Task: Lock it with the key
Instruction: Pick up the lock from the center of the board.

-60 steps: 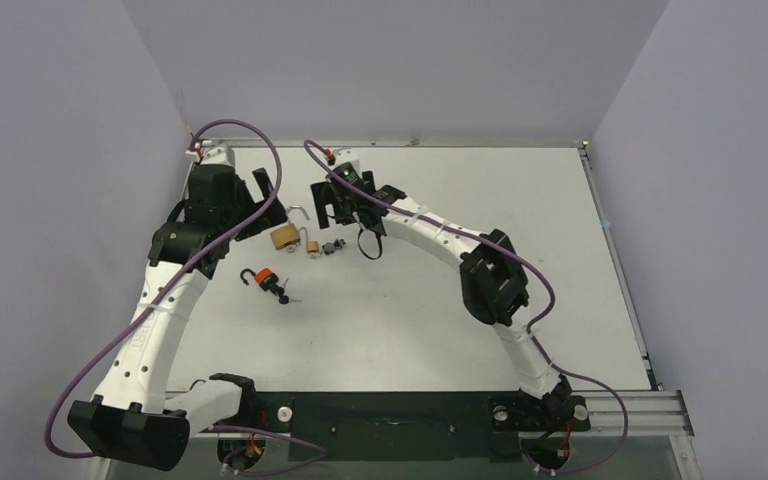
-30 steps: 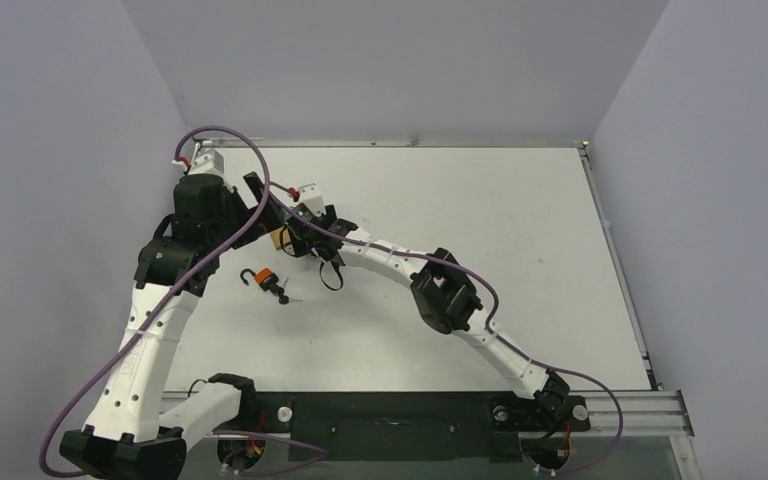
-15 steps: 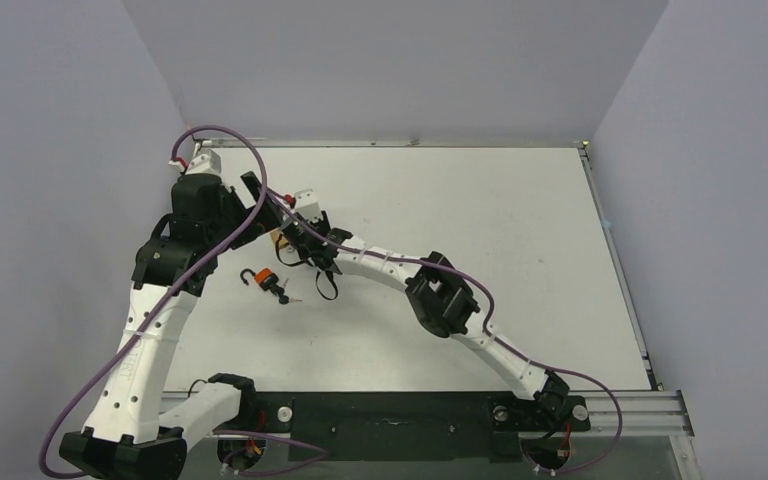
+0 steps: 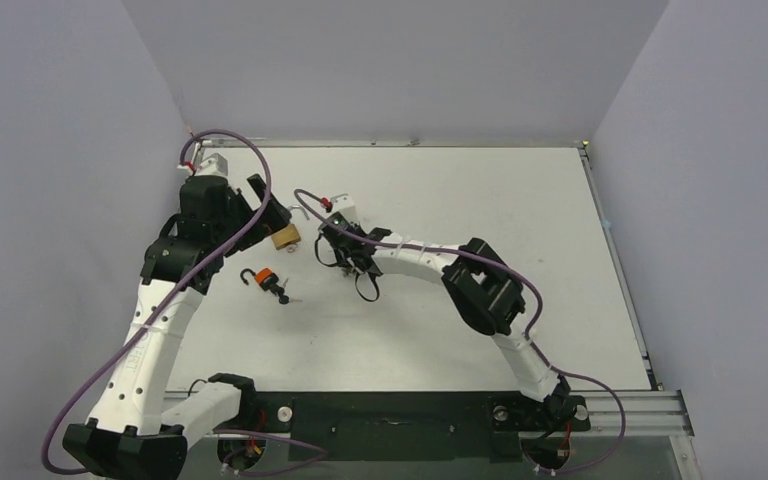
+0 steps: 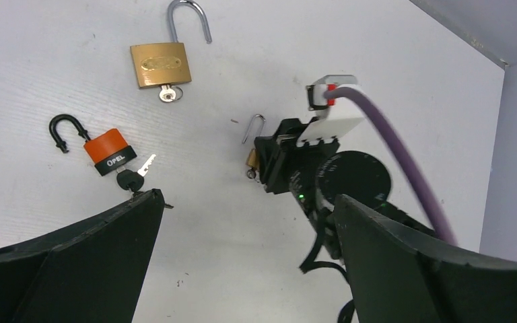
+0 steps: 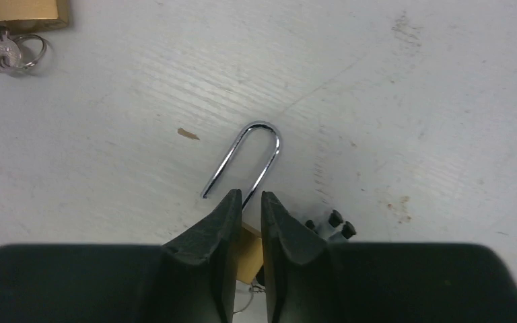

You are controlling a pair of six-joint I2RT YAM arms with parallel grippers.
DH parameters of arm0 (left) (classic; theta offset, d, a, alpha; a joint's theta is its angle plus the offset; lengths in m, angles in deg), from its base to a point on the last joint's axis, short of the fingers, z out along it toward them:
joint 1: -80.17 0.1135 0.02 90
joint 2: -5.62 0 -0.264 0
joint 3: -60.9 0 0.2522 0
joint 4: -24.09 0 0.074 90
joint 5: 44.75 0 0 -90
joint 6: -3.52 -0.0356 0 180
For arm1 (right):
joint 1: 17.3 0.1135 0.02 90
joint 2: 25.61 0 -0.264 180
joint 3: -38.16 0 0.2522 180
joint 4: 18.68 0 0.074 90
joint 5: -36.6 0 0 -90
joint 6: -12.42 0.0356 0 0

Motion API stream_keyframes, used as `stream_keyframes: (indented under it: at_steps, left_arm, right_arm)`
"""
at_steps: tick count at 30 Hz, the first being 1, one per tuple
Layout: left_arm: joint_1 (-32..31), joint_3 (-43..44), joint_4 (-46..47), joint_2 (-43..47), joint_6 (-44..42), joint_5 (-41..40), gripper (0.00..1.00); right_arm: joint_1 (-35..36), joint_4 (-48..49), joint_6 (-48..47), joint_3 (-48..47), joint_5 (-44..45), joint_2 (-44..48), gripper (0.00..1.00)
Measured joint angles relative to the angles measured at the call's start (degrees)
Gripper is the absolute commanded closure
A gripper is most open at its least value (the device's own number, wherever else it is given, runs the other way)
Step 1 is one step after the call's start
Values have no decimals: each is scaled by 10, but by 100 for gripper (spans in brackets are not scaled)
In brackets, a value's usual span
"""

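My right gripper [image 6: 248,202] is shut on the body of a small brass padlock [image 6: 250,229]. Its open steel shackle [image 6: 252,158] sticks out past the fingertips, low over the table. The left wrist view shows this small padlock [image 5: 252,159] at the right gripper [image 5: 276,161]. Small grey cylinders with black ends lie just right of it. My left gripper [image 5: 248,196] hangs open and empty above the table. In the top view it [image 4: 272,208] is beside a large brass padlock [image 4: 284,237], whose shackle is open and whose key [image 5: 168,94] is in the keyhole.
An orange and black padlock [image 5: 108,151] with an open shackle and a black-headed key [image 5: 134,178] lies near the left finger. In the top view it [image 4: 263,277] sits in front of the large padlock. The left wall stands close behind the left arm.
My right gripper has closed from wide open onto the small padlock and drawn back to the right, away from the large padlock. The left arm has shifted only slightly.
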Motion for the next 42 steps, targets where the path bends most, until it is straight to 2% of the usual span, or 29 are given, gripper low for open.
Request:
stream_keyframes:
  at_steps: [4, 7, 10, 14, 17, 21, 22, 25, 28, 30, 34, 39, 42]
  left_arm:
    - [0, -20, 18, -11, 2, 23, 1]
    - [0, -33, 37, -27, -1, 51, 1]
    - [0, -48, 61, -47, -2, 80, 0]
    - [0, -71, 93, -75, 1, 117, 0]
    - [0, -77, 99, -82, 2, 129, 0]
    - [0, -76, 101, -79, 2, 127, 0]
    - [0, -75, 100, -77, 2, 122, 0]
    - [3, -69, 96, -70, 0, 109, 0]
    - [9, -58, 87, -51, -3, 90, 0]
    - [16, -53, 70, -38, -10, 73, 0]
    - [19, -42, 63, -20, -13, 66, 0]
    - [19, -37, 62, -7, -13, 66, 0]
    - [20, -37, 61, -6, -13, 66, 0]
  right_arm:
    - [-32, 34, -11, 84, -55, 72, 95]
    - [-54, 64, -26, 142, -93, 131, 95]
    - [-60, 82, -39, 182, -119, 187, 86]
    - [-55, 70, -37, 162, -122, 209, 72]
    - [-47, 33, -26, 116, -114, 195, 60]
    - [-24, -16, -9, 20, -83, 140, 55]
    - [-17, -31, -5, -5, -75, 123, 56]
    - [-3, -67, 13, -60, -61, 73, 72]
    - [6, -113, 31, -114, -46, 21, 74]
    - [5, -139, 43, -153, -33, -10, 73]
    - [1, -179, 57, -173, -12, -29, 63]
    - [-2, -206, 67, -175, -2, -46, 60]
    - [-2, -216, 71, -175, -3, -53, 54]
